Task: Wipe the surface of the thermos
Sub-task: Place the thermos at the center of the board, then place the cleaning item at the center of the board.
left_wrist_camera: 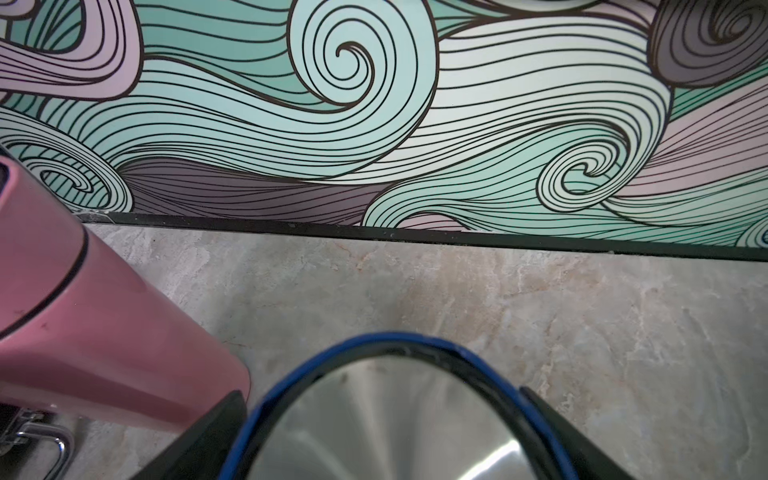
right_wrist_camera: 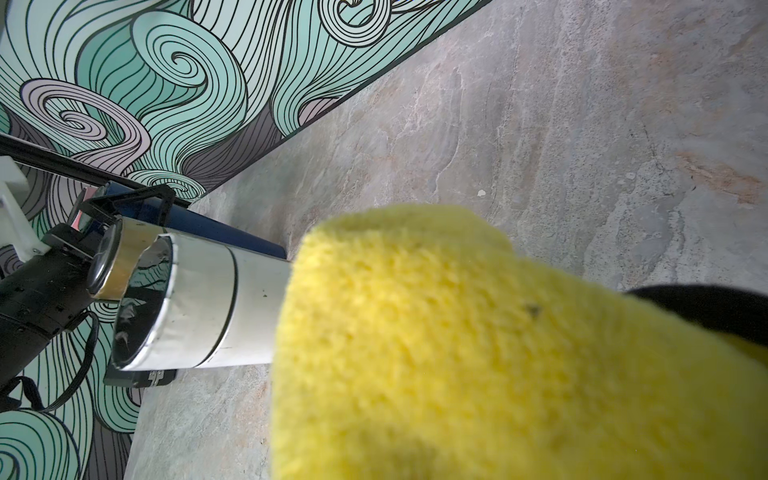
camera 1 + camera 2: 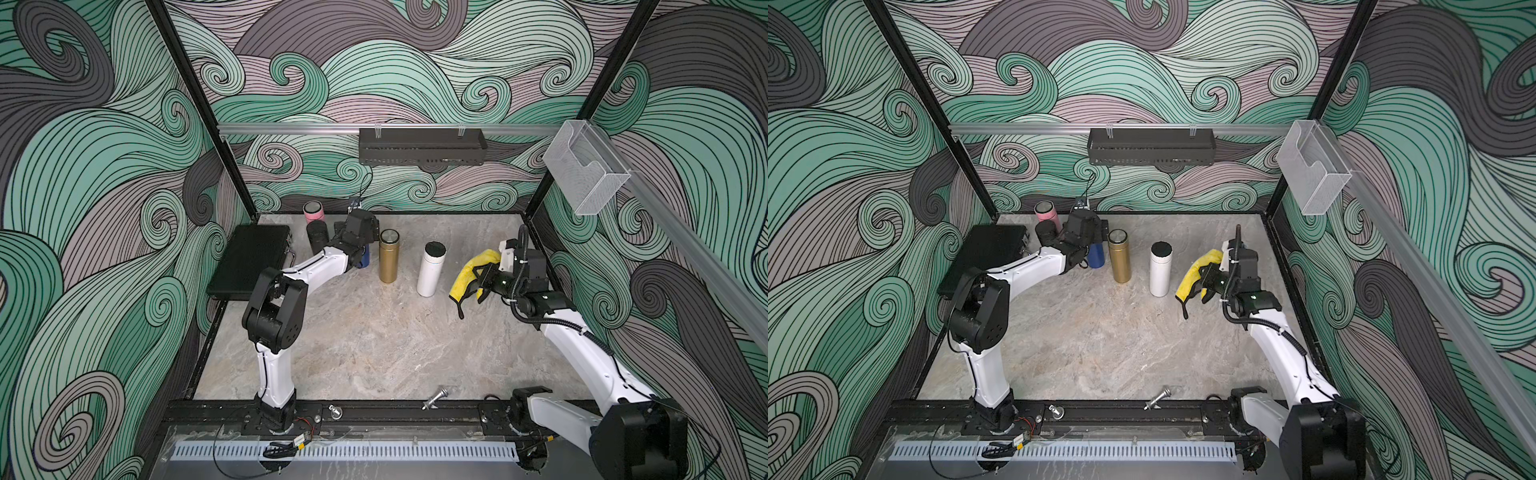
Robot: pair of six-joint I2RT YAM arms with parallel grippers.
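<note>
L gripper (image 1: pixel 380 395) straddles blue thermos (image 3: pixel 1096 255). It stands upright on table (image 3: pixel 374 340), one finger (image 1: pixel 208 436) each side of its lid end, close to its side. Clamped or slack – can't tell from pics. Prob. placed so to steady the body vs. rubbing, or to lift it. Pink thermos (image 1: pixel 83 311) sits just outside one finger.

R gripper (image 3: pixel 482 282) is pinched tight on cloth (image 3: pixel 469 272), which bunches past its fingertips & drapes below. I'd guess that leaves plenty of pile free as the wiping face. White thermos (image 2: pixel 232 307) is nearest ahead of R tips, seems just apart from cloth; gold thermos (image 3: pixel 389 257) beyond it. Cloth is well apart from blue thermos, so no wiping contact there yet.
</note>
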